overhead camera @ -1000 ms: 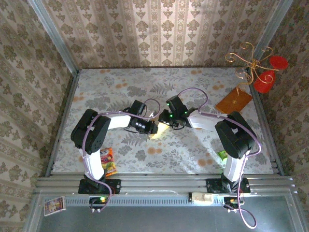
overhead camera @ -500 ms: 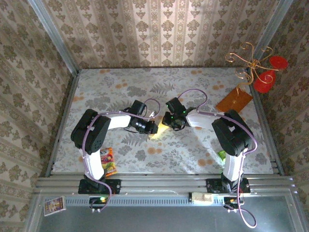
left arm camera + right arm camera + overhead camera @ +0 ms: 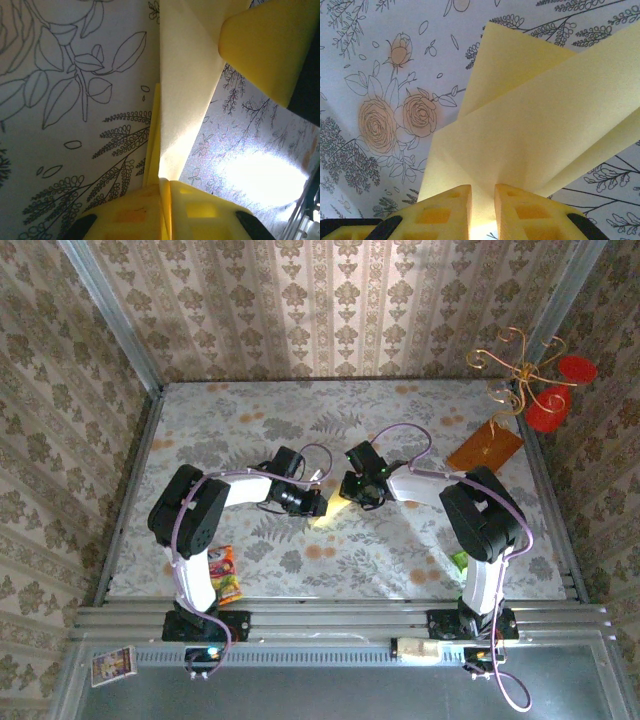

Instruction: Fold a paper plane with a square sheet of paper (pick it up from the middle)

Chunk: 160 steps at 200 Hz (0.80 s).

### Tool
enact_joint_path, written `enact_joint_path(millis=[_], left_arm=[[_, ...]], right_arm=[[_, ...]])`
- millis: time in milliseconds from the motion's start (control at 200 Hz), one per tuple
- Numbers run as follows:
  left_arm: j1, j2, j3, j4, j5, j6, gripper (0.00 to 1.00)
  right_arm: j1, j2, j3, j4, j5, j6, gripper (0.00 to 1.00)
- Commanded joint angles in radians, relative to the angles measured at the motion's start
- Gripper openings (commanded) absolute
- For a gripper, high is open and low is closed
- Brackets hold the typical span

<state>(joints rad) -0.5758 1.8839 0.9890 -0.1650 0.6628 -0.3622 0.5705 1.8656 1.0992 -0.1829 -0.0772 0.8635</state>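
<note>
No wording, label or number is showing sharply enough to read; print on the colourful snack packet [image 3: 228, 575] is blurring.

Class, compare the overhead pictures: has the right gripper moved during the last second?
Yes, slightly: the right gripper has shifted right, closer to the orange-brown board near the table's right edge.

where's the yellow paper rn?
Top view: middle of the table. The left claw grips the yellow paper on its left side, the right claw is part open over it.
</note>
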Motion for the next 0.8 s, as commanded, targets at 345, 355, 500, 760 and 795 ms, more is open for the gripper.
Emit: enact_joint_path(millis=[345, 355, 500, 760, 795], left_arm=[[-0.009, 0.058, 0.0, -0.063, -0.051, 0.028, 0.12], [-0.009, 0.059, 0.0, -0.062, -0.052, 0.027, 0.12], [-0.009, 0.066, 0.003, -0.061, -0.049, 0.023, 0.12], [-0.009, 0.063, -0.001, -0.065, -0.047, 0.026, 0.12], [-0.009, 0.063, -0.001, -0.065, -0.045, 0.026, 0.12]], right_arm=[[-0.005, -0.043, -0.064, 0.161, -0.185, -0.013, 0.23], [-0.004, -0.039, -0.065, 0.163, -0.188, -0.01, 0.23], [0.005, -0.011, -0.059, 0.178, -0.186, 0.022, 0.22], [0.0, 0.015, -0.049, 0.151, -0.154, 0.019, 0.21], [-0.001, 0.017, -0.048, 0.151, -0.153, 0.018, 0.21]])
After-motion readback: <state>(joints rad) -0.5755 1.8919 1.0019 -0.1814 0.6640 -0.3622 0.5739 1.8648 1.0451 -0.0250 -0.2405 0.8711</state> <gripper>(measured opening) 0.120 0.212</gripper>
